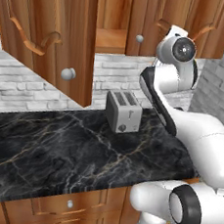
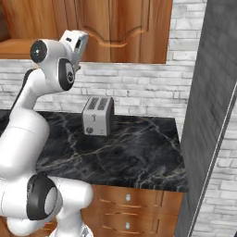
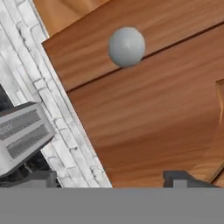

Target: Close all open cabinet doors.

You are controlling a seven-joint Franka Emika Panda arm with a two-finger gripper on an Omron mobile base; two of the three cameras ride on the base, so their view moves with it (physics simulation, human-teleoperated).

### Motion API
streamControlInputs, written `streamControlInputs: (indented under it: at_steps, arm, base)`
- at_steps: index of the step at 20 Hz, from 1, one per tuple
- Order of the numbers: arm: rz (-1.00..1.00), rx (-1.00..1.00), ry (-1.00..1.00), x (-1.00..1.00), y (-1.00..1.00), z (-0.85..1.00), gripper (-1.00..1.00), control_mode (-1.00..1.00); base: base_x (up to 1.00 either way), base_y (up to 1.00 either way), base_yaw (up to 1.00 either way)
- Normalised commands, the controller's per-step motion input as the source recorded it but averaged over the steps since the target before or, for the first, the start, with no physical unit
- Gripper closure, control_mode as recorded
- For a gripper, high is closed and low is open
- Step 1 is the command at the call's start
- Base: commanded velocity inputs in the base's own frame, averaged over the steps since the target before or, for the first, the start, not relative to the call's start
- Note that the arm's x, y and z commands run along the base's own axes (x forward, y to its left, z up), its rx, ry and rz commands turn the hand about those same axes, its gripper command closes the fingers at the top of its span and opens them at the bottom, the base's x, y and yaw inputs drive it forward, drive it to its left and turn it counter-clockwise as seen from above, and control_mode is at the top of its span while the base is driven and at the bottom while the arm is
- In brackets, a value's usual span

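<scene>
One cabinet door (image 1: 54, 33) hangs wide open at the upper left, swung out over the counter, its round silver knob (image 1: 68, 73) near its lower edge. Right of it the cabinet's inside (image 1: 111, 32) is exposed. The adjoining cabinet door (image 1: 144, 19) with its knob (image 1: 139, 38) lies flat against the cabinet front. My hand (image 1: 177, 40) is raised just right of that knob, close to the door. In the hand view my gripper (image 3: 113, 178) is open, its fingertips (image 3: 181, 177) spread wide, empty, facing the wooden door (image 3: 148, 113) and knob (image 3: 127, 46) at short range.
A grey toaster (image 1: 123, 111) stands at the back of the black marble counter (image 1: 55, 152), below my hand. Drawer fronts (image 1: 69, 205) run under the counter. A tall grey panel (image 2: 208, 115) rises at the right end, and a brick wall (image 2: 139, 88) is behind.
</scene>
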Motion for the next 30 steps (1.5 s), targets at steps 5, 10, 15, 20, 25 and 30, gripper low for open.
streamControlInputs:
  at_steps: [5, 10, 15, 20, 25, 30]
  arm:
    - [0.00, -0.06, -0.15, -1.00, 0.01, -0.12, -1.00, -1.00]
    - [0.00, -0.14, -0.09, -0.93, 0.09, 0.12, -1.00, -1.00]
    - [0.00, -0.06, 0.01, -0.36, 0.03, -0.24, -1.00, -1.00]
    - [0.02, -0.08, 0.01, -0.76, 0.08, -0.35, -1.00, -1.00]
    - [0.01, -0.08, 0.00, -0.96, 0.23, -0.06, -1.00, -1.00]
    - [0.00, -0.07, 0.00, -0.90, 0.35, 0.00, -1.00, -1.00]
  base:
    - [0.00, 0.00, 0.00]
    - [0.00, 0.00, 0.00]
    - [0.00, 0.00, 0.00]
    - [0.00, 0.00, 0.00]
    - [0.00, 0.00, 0.00]
    - [0.00, 0.00, 0.00]
